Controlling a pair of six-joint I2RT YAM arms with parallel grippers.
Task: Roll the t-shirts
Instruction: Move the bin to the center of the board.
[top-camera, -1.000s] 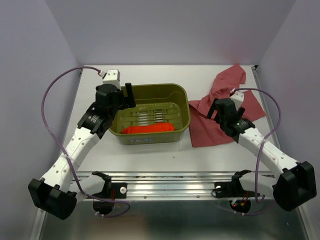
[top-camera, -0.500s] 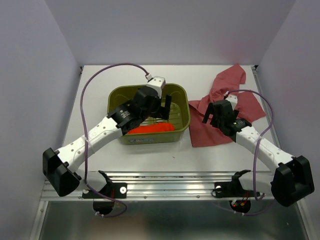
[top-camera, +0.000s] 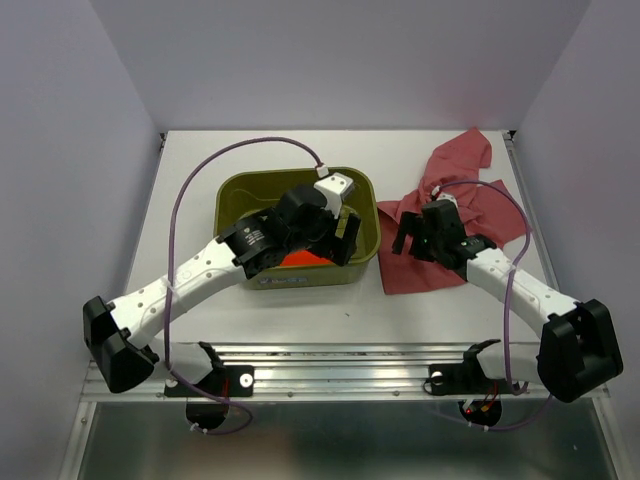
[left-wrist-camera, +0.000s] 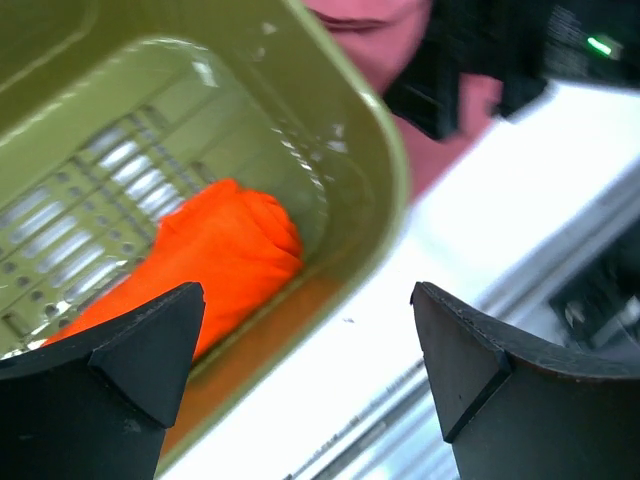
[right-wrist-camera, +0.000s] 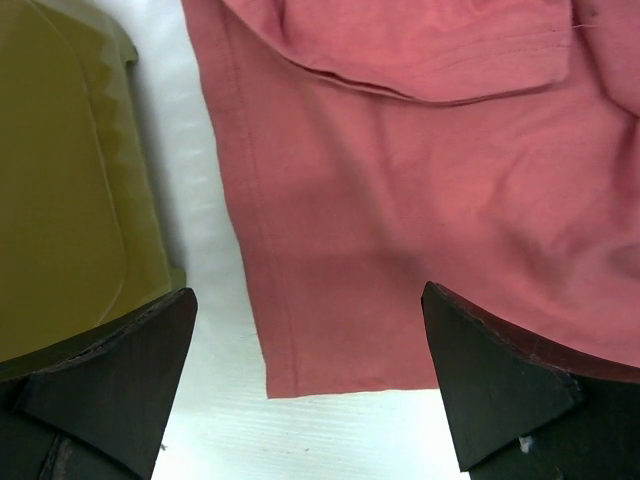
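Observation:
A large dusty-rose t-shirt (top-camera: 472, 158) lies crumpled on the table at the right, and its lower left corner (right-wrist-camera: 400, 200) shows flat in the right wrist view. A bright orange-red t-shirt, rolled slim (top-camera: 303, 262) (left-wrist-camera: 220, 250), lies inside the olive-green tub (top-camera: 290, 178). My left gripper (top-camera: 345, 236) (left-wrist-camera: 310, 300) hovers open over the tub's right end, with the roll's tip beside its left finger and nothing held. My right gripper (top-camera: 408, 236) (right-wrist-camera: 310, 300) hangs open above the rose shirt's left hem, close to the tub's right wall (right-wrist-camera: 60, 200).
The tub's curved rim (left-wrist-camera: 385, 160) runs between my two grippers, which stand close together. White table (top-camera: 300, 305) shows in front of the tub and beside the shirt's hem (right-wrist-camera: 200, 420). A metal rail (top-camera: 340, 370) lines the near edge. Walls enclose the table.
My left arm has swung right, from the tub's left side across it to its right end. My right gripper has shifted left toward the shirt's left edge. Both stay open.

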